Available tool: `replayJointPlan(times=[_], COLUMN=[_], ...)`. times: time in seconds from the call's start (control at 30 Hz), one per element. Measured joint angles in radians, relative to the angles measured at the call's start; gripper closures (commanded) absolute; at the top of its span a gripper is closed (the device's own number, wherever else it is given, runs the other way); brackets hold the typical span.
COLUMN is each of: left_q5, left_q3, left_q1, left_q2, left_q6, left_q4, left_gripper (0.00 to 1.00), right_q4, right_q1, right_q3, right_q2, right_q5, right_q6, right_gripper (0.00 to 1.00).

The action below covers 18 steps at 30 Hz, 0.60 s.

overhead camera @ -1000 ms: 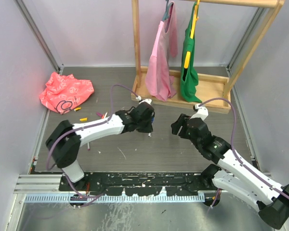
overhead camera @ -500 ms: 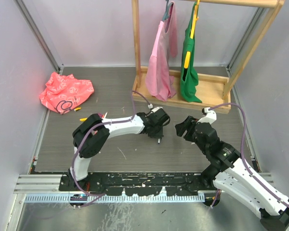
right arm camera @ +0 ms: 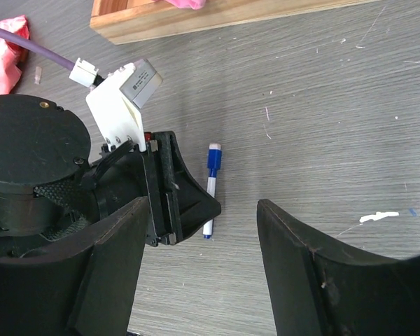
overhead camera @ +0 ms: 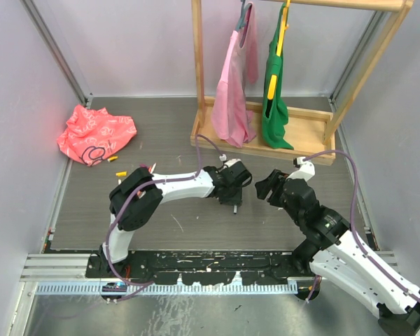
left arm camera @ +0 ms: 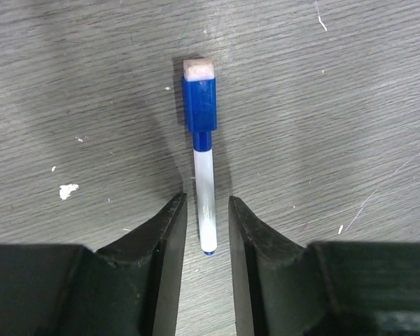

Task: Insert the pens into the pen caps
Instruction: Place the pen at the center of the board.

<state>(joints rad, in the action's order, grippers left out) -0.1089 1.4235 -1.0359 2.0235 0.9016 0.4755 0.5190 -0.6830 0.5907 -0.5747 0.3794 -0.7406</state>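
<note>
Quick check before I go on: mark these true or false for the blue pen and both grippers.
1. The blue pen lies flat on the table. True.
2. The pen has no cap on it. False: the blue cap sits on the end away from the left gripper.
3. The left gripper clamps the barrel. False: its fingers stand on either side of the barrel, with a gap on each side.
4. The right gripper is open and holds nothing. True.
</note>
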Motion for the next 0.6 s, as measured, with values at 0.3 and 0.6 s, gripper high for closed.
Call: replayJointPlan(times=[0.3,0.6], left_q5=[-0.005,-0.061], left_q3=[-0.014,-0.083], left_q1=[0.0,0.006], left_q2=[-0.09,-0.413], left_q6=[-0.045,-0.164], left_q4=[0.009,0.013], left_gripper=[0.61,0.61], right_q4=[0.034,0.032], right_q1=[0.0,0.0], right_q3=[0.002,0.002], right_q2=[0.021,0.008], right_q5=[-0.001,-0.009], right_q6=[0.0,0.001], right_gripper=[0.32,0.32])
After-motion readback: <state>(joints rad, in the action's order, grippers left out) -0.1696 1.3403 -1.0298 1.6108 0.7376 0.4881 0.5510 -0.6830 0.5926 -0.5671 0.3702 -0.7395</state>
